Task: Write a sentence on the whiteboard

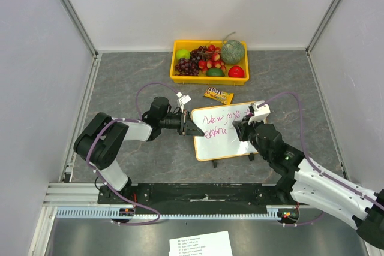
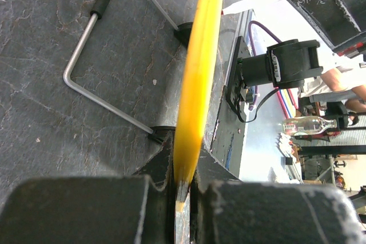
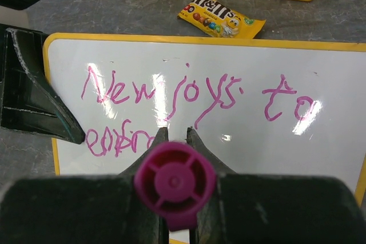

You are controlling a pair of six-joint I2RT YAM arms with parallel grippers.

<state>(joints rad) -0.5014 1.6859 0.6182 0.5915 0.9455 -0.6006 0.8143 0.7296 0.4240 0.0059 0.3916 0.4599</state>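
The whiteboard (image 1: 225, 145) lies mid-table; its white face with orange-tan frame also fills the right wrist view (image 3: 297, 158). The sentence (image 1: 219, 124) in pink-purple marker reads "New joys to" with a partial second line (image 3: 171, 92). My left gripper (image 1: 191, 125) is shut on the board's left edge, seen edge-on as a yellow strip (image 2: 197, 84) between its jaws (image 2: 182, 192). My right gripper (image 1: 239, 129) is shut on a magenta marker (image 3: 175, 183), its tip hidden against the board at the second line (image 3: 174, 135).
A yellow tray (image 1: 179, 77) of fruit stands at the back. An M&M's packet (image 1: 218, 95) lies just beyond the board (image 3: 220, 15). A printed paper sheet (image 1: 201, 244) lies below the arm bases. The board's wire stand (image 2: 97, 84) shows beneath it.
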